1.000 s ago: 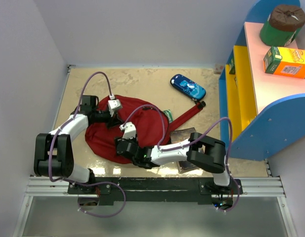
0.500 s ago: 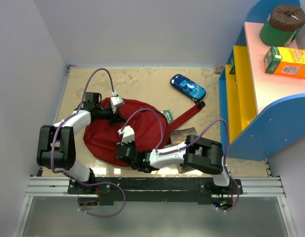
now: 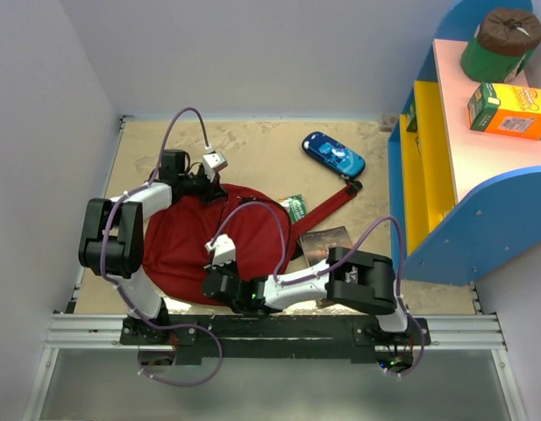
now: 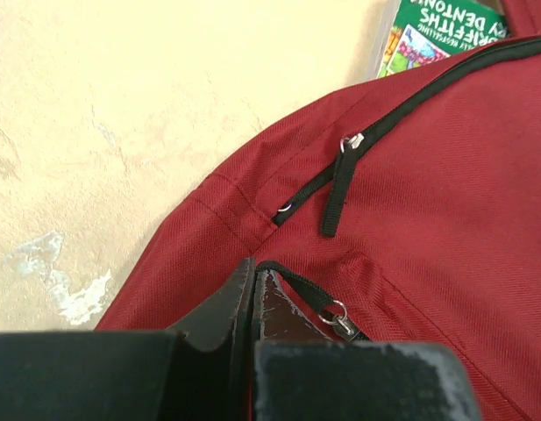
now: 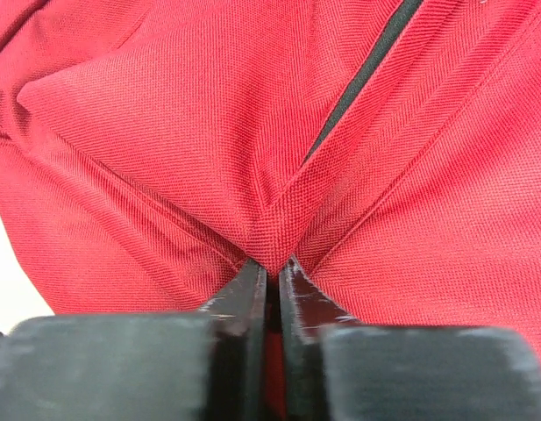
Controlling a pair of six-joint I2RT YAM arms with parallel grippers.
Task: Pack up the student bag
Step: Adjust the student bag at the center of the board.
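Observation:
The student bag (image 3: pixel 195 241), a dark-red backpack, lies flat on the table's left half, and one red strap (image 3: pixel 333 202) trails to the right. My left gripper (image 3: pixel 214 186) is at the bag's far edge. In the left wrist view it (image 4: pixel 254 270) is shut on a black zipper pull cord (image 4: pixel 296 288), beside a second zipper pull (image 4: pixel 338 189). My right gripper (image 3: pixel 215 285) is at the bag's near edge. In the right wrist view it (image 5: pixel 272 267) is shut on a pinched fold of the red fabric (image 5: pixel 274 232). The black zipper line (image 5: pixel 362 74) runs above the fold.
A green book (image 3: pixel 294 207) pokes out at the bag's far right edge and also shows in the left wrist view (image 4: pixel 445 31). A dark book (image 3: pixel 325 243) lies to the right of the bag. A blue pencil case (image 3: pixel 333 154) lies further back. A blue and yellow shelf (image 3: pixel 445 175) on the right holds an orange box (image 3: pixel 508 110) and a green can (image 3: pixel 501 44).
My left gripper has moved toward the far side with the zipper pull. My right gripper has moved toward the near edge and closed on the fabric. The bag has slid toward the near side.

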